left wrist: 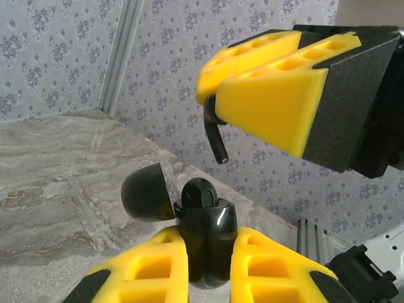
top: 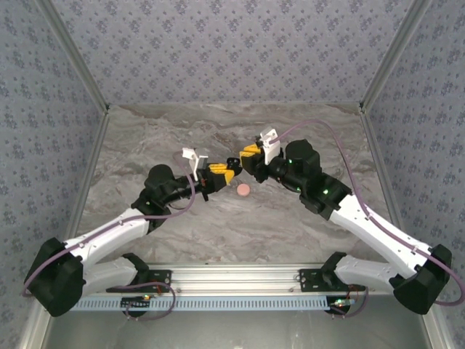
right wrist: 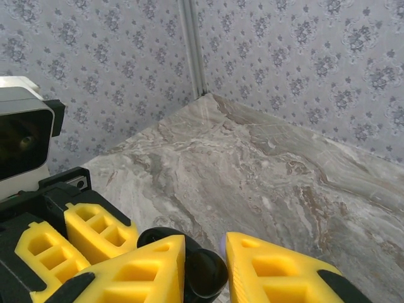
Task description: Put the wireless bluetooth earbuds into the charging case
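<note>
Your left end effector (top: pixel 227 173) grasps the open charging case (left wrist: pixel 205 237); your right end effector (top: pixel 249 155) grasps a black earbud (left wrist: pixel 213 132)

From the left wrist you get the charging case (left wrist: pixel 205 246) only in part: the left gripper's fingers (left wrist: pixel 148 271) cover its flanks but its rounded base shows between them. Above the case, the black earbud (left wrist: pixel 213 129) shows you only a bent stem; the right gripper (left wrist: pixel 211 95) hides its head. Overhead, the pink round thing (top: pixel 243 190) beside the case is too small to identify. From the right wrist, the dark rounded shape (right wrist: pixel 203 271) is cut off below.
</note>
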